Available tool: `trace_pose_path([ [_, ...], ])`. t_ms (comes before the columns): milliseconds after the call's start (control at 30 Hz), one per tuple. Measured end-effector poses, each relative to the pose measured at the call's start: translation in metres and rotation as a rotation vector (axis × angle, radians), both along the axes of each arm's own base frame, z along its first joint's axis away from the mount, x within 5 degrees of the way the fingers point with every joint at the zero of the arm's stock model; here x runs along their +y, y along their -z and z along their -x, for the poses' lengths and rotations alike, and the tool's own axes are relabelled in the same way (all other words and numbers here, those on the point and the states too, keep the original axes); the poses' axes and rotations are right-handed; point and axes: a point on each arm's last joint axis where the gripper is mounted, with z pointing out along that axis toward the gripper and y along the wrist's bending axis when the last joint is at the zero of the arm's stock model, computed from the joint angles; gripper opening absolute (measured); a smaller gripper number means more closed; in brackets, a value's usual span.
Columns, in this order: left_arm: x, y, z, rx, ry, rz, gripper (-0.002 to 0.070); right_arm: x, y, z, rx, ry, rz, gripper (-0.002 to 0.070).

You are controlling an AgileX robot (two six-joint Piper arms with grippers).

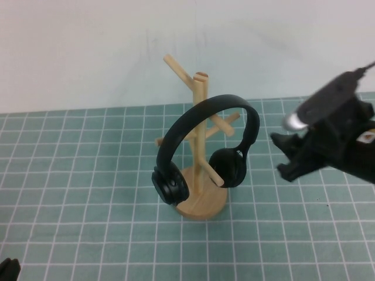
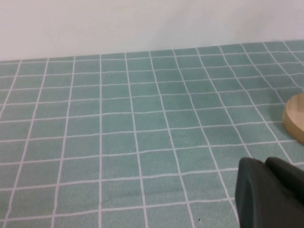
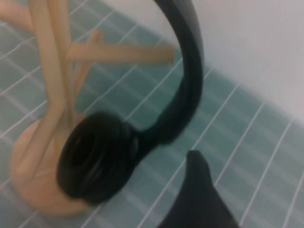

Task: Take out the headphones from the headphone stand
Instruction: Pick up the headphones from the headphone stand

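Note:
The black headphones (image 1: pixel 193 115) hang by their headband on a peg of the light wooden headphone stand (image 1: pixel 201 93), one ear cup on each side of the pole. My right gripper (image 1: pixel 280 156) hovers just right of the right ear cup (image 1: pixel 228 167), open and empty, not touching it. In the right wrist view that ear cup (image 3: pixel 95 161) and the stand's pole (image 3: pixel 47 57) are close ahead, and one of the gripper's fingers (image 3: pixel 198 190) shows. My left gripper (image 2: pixel 266 187) is shut and empty, low at the table's near left corner (image 1: pixel 8 270).
The table is covered by a green mat with a white grid (image 1: pixel 88 175). A white wall stands behind it. The stand's round base (image 2: pixel 295 118) shows at the edge of the left wrist view.

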Motion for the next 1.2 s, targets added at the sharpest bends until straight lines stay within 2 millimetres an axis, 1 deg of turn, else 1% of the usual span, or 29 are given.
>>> trace_pose_path([
  [200,0.000,0.000,0.000,0.000,0.000,0.000,-0.0006,0.024,-0.003,-0.008,-0.160,0.021,0.020,0.0449],
  [500,0.000,0.000,0.000,0.000,0.000,0.000,-0.0006,0.050,-0.006,-0.039,-0.170,0.016,0.009,0.0442],
  [600,0.000,0.000,0.000,0.000,0.000,0.000,-0.0006,0.055,-0.007,-0.044,-0.164,0.007,0.007,0.0442],
  [867,0.000,0.000,0.000,0.000,0.000,0.000,-0.0006,0.057,-0.005,-0.043,-0.128,-0.026,0.016,0.0436],
  [900,0.000,0.000,0.000,0.000,0.000,0.000,-0.0006,0.057,-0.005,-0.043,-0.128,-0.026,0.016,0.0414],
  [967,0.000,0.000,0.000,0.000,0.000,0.000,-0.0006,0.057,-0.005,-0.043,-0.125,-0.028,0.017,0.0322],
  [1100,0.000,0.000,0.000,0.000,0.000,0.000,-0.0006,0.057,-0.008,-0.041,-0.126,-0.032,0.011,-0.0007],
  [1200,0.000,0.000,0.000,0.000,0.000,0.000,-0.0006,0.055,-0.015,-0.037,-0.128,-0.042,-0.001,-0.0006],
])
